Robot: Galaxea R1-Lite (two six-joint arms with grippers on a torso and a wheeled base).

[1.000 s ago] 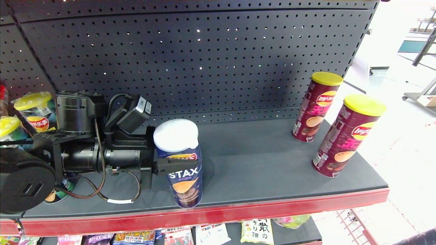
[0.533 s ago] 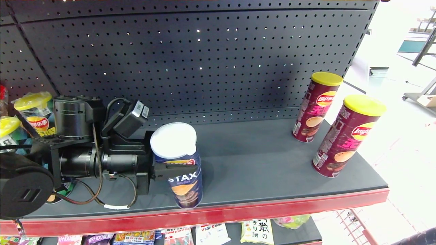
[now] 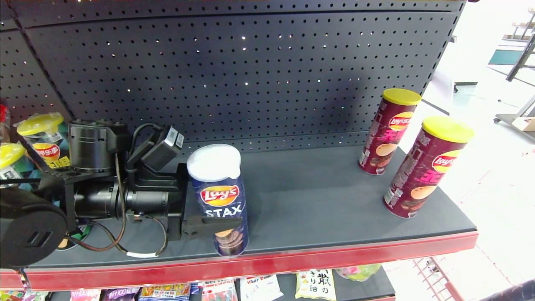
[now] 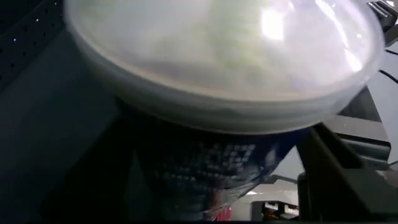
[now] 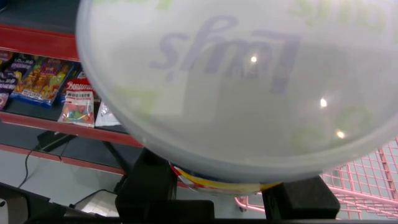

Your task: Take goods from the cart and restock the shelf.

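Observation:
A dark blue chips can (image 3: 220, 200) with a white lid stands upright near the red front edge of the grey shelf (image 3: 317, 209). My left gripper (image 3: 232, 209) reaches in from the left and brackets the can low on its body. Its near finger (image 3: 213, 221) lies just in front of the can, and the jaws look open. In the left wrist view the can's lid (image 4: 217, 56) is close, with one finger (image 4: 339, 177) standing off its side. My right gripper (image 5: 217, 202) is shut on another chips can (image 5: 242, 81), seen from above through its clear lid.
Two maroon chips cans with yellow lids (image 3: 388, 131) (image 3: 426, 167) stand at the shelf's right end. Yellow-lidded cans (image 3: 42, 138) crowd the far left behind my left arm. The pegboard back wall (image 3: 250, 75) rises behind. Snack bags (image 5: 43, 78) fill the lower shelf; a pink cart (image 5: 367, 193) is below.
The blue can has gone from tilted to upright on the shelf. The left gripper's near finger dropped lower and away from the can, letting go of it.

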